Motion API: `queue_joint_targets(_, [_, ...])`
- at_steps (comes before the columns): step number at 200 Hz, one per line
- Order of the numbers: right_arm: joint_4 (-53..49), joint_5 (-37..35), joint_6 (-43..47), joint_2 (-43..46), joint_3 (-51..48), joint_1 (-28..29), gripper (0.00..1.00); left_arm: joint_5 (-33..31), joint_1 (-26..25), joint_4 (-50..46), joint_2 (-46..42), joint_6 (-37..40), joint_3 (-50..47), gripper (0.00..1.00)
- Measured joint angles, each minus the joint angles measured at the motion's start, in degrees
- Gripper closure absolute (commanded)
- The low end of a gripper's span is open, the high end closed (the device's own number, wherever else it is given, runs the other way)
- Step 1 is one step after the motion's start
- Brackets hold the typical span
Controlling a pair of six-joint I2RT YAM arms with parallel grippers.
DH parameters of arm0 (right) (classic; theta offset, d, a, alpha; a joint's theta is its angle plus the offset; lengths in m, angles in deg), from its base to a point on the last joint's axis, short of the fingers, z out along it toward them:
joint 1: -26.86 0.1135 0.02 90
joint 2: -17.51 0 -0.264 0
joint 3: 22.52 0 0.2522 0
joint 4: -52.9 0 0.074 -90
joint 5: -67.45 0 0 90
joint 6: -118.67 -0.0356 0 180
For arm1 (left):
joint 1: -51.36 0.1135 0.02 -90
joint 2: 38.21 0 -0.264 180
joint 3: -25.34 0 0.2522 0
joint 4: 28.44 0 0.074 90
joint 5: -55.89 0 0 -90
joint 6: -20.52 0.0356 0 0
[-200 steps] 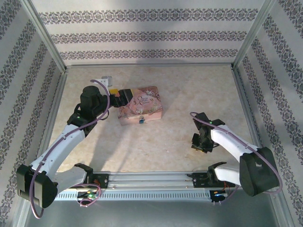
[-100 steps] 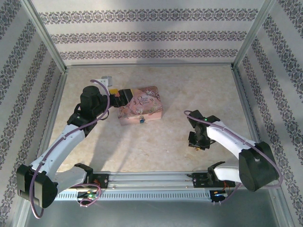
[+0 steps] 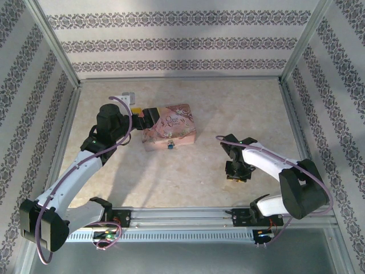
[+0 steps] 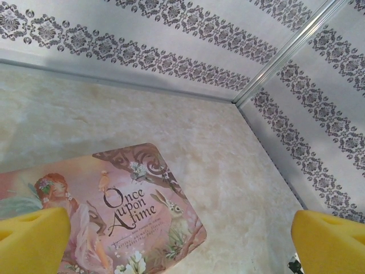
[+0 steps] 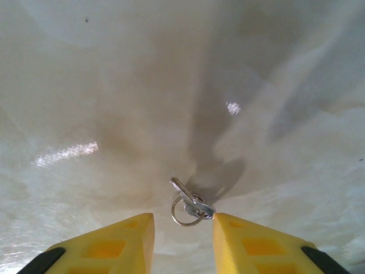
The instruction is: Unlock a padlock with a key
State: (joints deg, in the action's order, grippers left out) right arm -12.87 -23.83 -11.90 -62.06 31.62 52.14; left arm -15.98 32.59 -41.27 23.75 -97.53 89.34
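The padlock [image 3: 169,146] is a tiny bluish speck on the near side of the pink storybook box [image 3: 171,127]. My left gripper [image 3: 146,119] stands open at the box's left end; in the left wrist view its yellow fingers [image 4: 34,240] flank the box lid [image 4: 114,211] far apart. The key [image 5: 191,202], a small silver sliver on a split ring, lies on the table. My right gripper [image 5: 182,225] hangs over it, jaws partly apart. The key sits in the gap, its head against the right fingertip [image 5: 228,228] and clear of the left one. From above, the right gripper [image 3: 236,176] is right of centre.
Patterned walls with metal corner posts [image 3: 293,51] enclose the beige table [image 3: 239,108]. A small white and grey item [image 3: 128,96] lies at the back left. The arms' base rail [image 3: 182,217] runs along the near edge.
My right arm has swung left, carrying its gripper a little toward the table's middle. The left arm and the box have not moved.
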Motion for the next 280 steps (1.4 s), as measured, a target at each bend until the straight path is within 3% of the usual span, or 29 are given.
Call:
queue_joint_targets(153, [0.8,0.9,2.0,-4.3,1.4,-0.1,0.72,-0.7,0.0,-0.6,0.0,0.9,0.0,0.01])
queue_joint_targets(190, [0.6,1.2,3.1,-4.5,1.5,-1.6,0.77,-0.9,0.0,-1.1,-0.4,0.9,0.0,0.01])
queue_joint_targets(257, [0.7,1.3,4.4,-4.4,1.9,-1.9,0.99,-1.4,0.0,-1.8,-0.6,1.0,0.0,0.01])
queue_joint_targets(280, [0.7,1.2,4.9,-3.0,2.0,-1.9,1.00,-2.2,0.0,-2.1,-0.9,1.1,0.0,0.01])
